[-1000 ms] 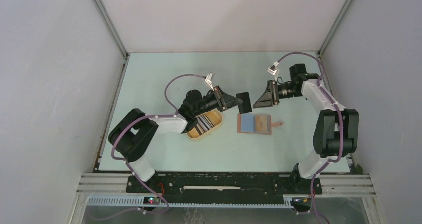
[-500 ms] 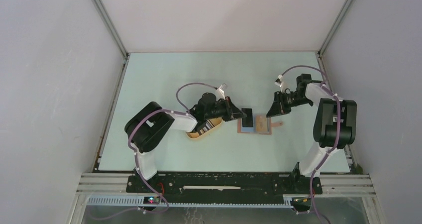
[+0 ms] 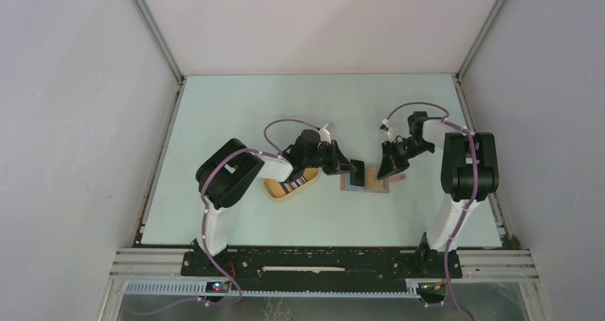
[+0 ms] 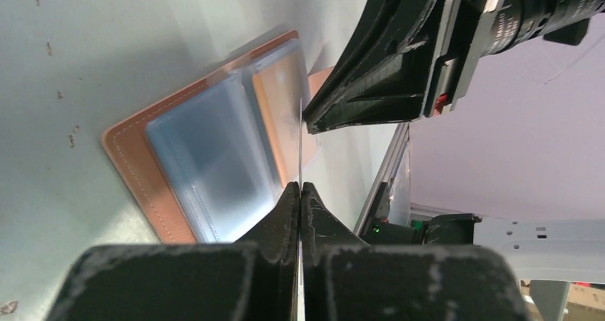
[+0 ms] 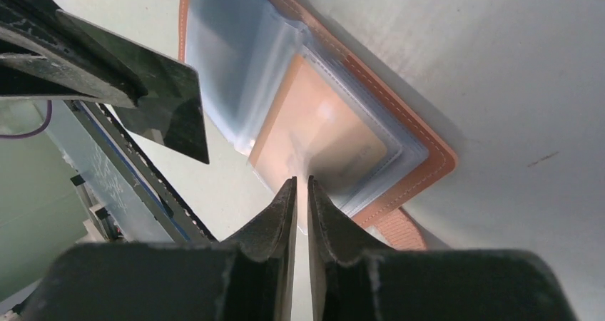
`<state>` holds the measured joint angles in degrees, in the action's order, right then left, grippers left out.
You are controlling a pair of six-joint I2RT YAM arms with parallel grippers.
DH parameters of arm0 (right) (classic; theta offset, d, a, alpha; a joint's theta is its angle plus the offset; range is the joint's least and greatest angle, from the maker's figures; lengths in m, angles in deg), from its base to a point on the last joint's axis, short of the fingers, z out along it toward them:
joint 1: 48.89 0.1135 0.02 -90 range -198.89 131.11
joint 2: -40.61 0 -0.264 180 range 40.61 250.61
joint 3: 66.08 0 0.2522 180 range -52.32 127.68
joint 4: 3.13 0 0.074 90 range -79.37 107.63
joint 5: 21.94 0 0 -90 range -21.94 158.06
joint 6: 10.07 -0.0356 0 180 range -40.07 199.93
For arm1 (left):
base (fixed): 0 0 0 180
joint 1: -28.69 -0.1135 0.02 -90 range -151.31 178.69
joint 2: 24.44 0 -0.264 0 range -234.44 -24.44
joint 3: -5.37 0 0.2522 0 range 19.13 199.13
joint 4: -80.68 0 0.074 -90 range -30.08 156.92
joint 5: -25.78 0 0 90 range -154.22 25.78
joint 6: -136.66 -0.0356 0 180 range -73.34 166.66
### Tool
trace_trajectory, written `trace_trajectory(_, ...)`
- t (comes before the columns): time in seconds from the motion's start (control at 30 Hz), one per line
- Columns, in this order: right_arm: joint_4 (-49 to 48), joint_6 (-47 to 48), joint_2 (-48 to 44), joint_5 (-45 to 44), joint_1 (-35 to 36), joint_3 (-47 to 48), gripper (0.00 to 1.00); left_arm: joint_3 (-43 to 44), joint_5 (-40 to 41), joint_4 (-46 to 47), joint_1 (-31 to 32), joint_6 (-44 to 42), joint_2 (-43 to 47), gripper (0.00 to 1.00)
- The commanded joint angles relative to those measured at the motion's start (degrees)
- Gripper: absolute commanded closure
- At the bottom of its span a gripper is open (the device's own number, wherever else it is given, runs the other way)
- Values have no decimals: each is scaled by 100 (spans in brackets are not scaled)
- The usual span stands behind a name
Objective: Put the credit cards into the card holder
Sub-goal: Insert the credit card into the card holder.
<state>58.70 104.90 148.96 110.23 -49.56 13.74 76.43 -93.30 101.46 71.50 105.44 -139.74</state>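
Pale mint-green table (image 3: 285, 107) across the middle of the overhead view, closed in by plain whitish-grey walls (image 3: 71, 121) on the left, far and right sides, with bare aluminium posts (image 3: 154, 32) running up the two back corners. Along the bottom edge, a black base rail (image 3: 342, 258) on aluminium framing, carrying both arm bases. In the left wrist view, small dark specks and scuffs on the tabletop toward the upper left of the frame.

Just below the centre of the overhead frame, the card holder (image 3: 371, 187), spread open and flat on the table. Reddish-brown rim, light blue lining and clear pockets facing up, snap tab (image 3: 400, 177) sticking out at its right. To its left, a yellow tray (image 3: 275, 191) with the striped credit cards (image 3: 294, 185) inside.

Left gripper (image 3: 351, 168) clamped tight on a black card (image 3: 357, 172), held at a tilt above the left half of the holder; touching the holder or not — cannot tell. Right gripper (image 3: 389, 171) low at the holder's right half, fingers close together with only a slim gap, tips at the edge of a clear pocket over the tan panel. Pinching that pocket or merely resting there — cannot tell.
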Motion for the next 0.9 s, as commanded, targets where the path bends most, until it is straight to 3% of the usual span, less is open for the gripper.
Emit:
trace_trajectory(0.0, -8, -63, 41, -326, -22, 151, 82, 372, -300, -216, 13, -423, -68, 100)
trace_trajectory(0.4, 12, -65, 203, -500, -84, 176, 83, 606, -758, -565, 8, -874, -352, 100)
trace_trajectory(0.87, 26, -50, 239, -499, -81, 203, 83, 985, -1008, -744, -22, -701, -659, 100)
